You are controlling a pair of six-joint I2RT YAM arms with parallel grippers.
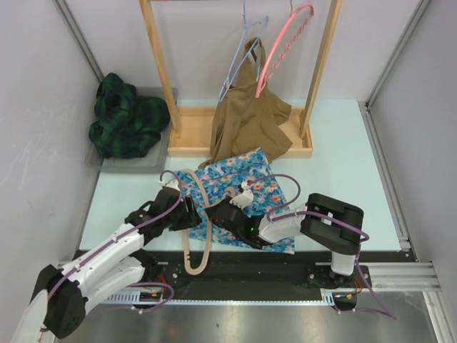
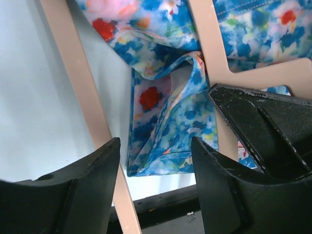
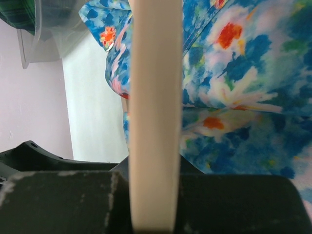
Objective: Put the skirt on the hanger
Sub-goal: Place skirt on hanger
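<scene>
hanger [image 1: 188, 246] long axis near-far, lying over skirt [image 1: 265, 180] l edge.

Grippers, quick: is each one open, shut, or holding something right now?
Left gripper: open, poised over the skirt, holding nothing.
Right gripper: closed on the beige hanger.

overhead; wrists close, sharing skirt [image 2: 163, 117], hanger [image 3: 156, 122]

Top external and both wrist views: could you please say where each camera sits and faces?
Top external: above, behind bases, looking down on the table; left arm and right arm show.
Left wrist: on the left arm, past the open left gripper onto skirt and hanger.
Right wrist: along the hanger clamped in the right gripper.
All share the hanger.
</scene>
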